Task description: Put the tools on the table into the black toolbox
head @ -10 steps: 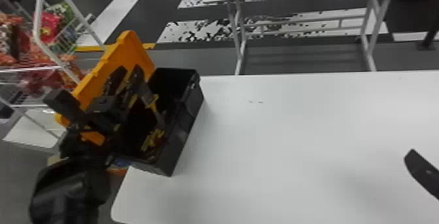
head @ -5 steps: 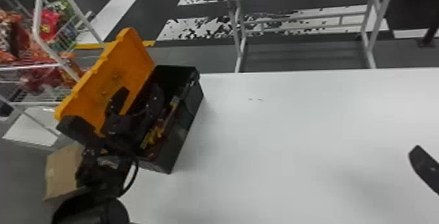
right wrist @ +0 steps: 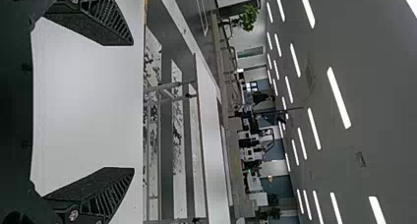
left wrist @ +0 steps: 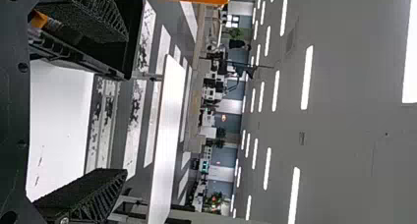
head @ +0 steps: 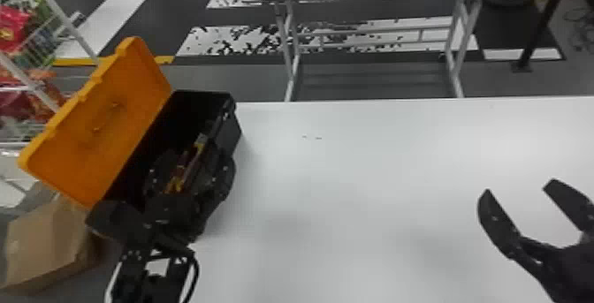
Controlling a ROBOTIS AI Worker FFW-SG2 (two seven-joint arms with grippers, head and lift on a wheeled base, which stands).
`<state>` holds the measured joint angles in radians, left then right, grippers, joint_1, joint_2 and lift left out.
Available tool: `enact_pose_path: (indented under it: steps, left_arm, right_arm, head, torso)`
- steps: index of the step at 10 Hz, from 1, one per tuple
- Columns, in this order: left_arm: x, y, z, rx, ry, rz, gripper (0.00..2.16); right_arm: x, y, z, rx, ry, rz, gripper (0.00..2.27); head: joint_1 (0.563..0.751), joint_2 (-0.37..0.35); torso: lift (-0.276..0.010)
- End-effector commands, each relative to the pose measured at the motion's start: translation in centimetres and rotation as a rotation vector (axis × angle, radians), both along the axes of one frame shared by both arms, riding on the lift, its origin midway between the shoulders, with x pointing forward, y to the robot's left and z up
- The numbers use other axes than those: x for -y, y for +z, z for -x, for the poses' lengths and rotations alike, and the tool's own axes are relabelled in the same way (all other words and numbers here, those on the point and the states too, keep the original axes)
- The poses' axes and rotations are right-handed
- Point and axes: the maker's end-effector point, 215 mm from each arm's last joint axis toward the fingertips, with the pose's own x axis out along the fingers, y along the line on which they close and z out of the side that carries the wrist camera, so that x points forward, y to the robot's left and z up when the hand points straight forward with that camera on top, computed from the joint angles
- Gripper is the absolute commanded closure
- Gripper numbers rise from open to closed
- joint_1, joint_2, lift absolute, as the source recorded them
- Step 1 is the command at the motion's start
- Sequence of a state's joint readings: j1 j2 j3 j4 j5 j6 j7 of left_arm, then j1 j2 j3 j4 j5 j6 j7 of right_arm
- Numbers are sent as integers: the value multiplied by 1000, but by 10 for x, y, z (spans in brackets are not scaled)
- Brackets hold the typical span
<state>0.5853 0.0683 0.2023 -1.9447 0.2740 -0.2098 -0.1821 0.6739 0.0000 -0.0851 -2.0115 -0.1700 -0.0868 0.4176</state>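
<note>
White table (head: 353, 169), open black toolbox (head: 230, 125), long axis slanting away rightward

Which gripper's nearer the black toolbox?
Left. The left gripper is at the toolbox, partly over its open top; the right gripper is well off to its right, over the white table.
</note>
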Motion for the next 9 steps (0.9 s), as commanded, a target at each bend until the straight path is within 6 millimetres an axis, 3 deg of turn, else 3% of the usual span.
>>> enact_pose_path:
  steps: [1,3,5,9]
  left_arm:
    - [29,-5,11,6,0,-4,43]
    - [54,-21,25,-20,28,-13,63]
    - [68,-27,39,1,33,-40,63]
    - [62,-38,58,10,62,-42,66]
  right_arm:
    - [-32,-6,5,9,7,16,107]
    - [-60,-18,13,26,-18,34,110]
    - [-75,-19,30,86,-63,65,110]
    - [-46,-15,60,157,-187,69,117]
  head:
    - [695,188]
    - [695,198]
    - [695,206]
    - [695,215]
  torso:
    - [-75]
    - [-75]
    - [-75]
    - [-75]
